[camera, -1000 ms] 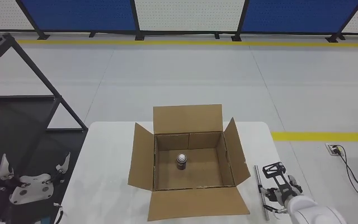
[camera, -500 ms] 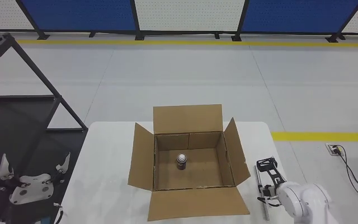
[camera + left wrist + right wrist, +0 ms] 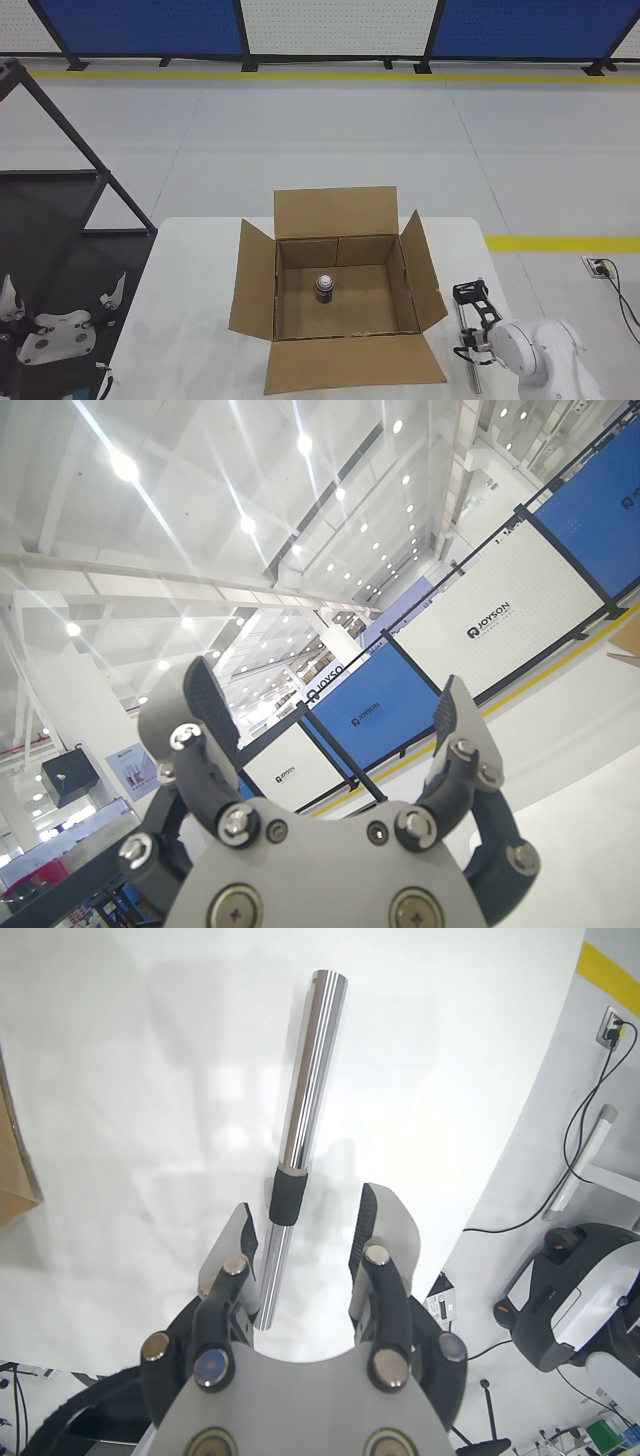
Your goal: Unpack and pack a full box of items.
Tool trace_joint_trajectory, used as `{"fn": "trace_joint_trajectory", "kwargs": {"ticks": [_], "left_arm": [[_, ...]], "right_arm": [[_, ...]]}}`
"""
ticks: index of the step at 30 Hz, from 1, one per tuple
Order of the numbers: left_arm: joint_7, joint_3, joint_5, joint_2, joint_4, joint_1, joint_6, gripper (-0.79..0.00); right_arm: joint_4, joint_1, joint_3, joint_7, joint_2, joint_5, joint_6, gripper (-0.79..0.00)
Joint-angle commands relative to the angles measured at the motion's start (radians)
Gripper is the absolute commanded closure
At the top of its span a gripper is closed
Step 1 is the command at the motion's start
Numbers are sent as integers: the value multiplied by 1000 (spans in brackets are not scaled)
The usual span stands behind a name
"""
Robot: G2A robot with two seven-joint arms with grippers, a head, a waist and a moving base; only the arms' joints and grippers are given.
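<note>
Right gripper (image 3: pixel 306 1213) wide open, low over the table (image 3: pixel 195 300) to the right of the cardboard box (image 3: pixel 338 215), its fingers straddling the thin end of a metal rod (image 3: pixel 312 1063) lying flat there, not clamped on it. Left gripper (image 3: pixel 325 682) wide open, empty, aimed at the ceiling. Box flaps open; a small bottle (image 3: pixel 325 286) stands inside.

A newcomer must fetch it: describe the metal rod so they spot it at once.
Start at the white table with the open cardboard box at its middle. On the bare tabletop to the box's right, by the right gripper, lies the rod. It is long, shiny chrome with a black band, unlike the small container standing inside the box.
</note>
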Motion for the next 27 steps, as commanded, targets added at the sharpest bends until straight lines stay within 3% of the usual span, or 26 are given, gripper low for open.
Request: {"fn": "trace_joint_trajectory", "kwargs": {"ticks": [1, 23, 25, 27], "left_arm": [[0, 0, 0, 0, 0, 0, 0, -785], [0, 0, 0, 0, 0, 0, 0, -785], [0, 0, 0, 0, 0, 0, 0, -785], [0, 0, 0, 0, 0, 0, 0, -785]], "right_arm": [[16, 9, -3, -3, 0, 9, 1, -388], [135, 64, -12, -29, 11, 88, -16, -305], [142, 67, -14, -27, 12, 95, -16, -246], [152, 71, -17, -27, 13, 101, -18, -99]]}}
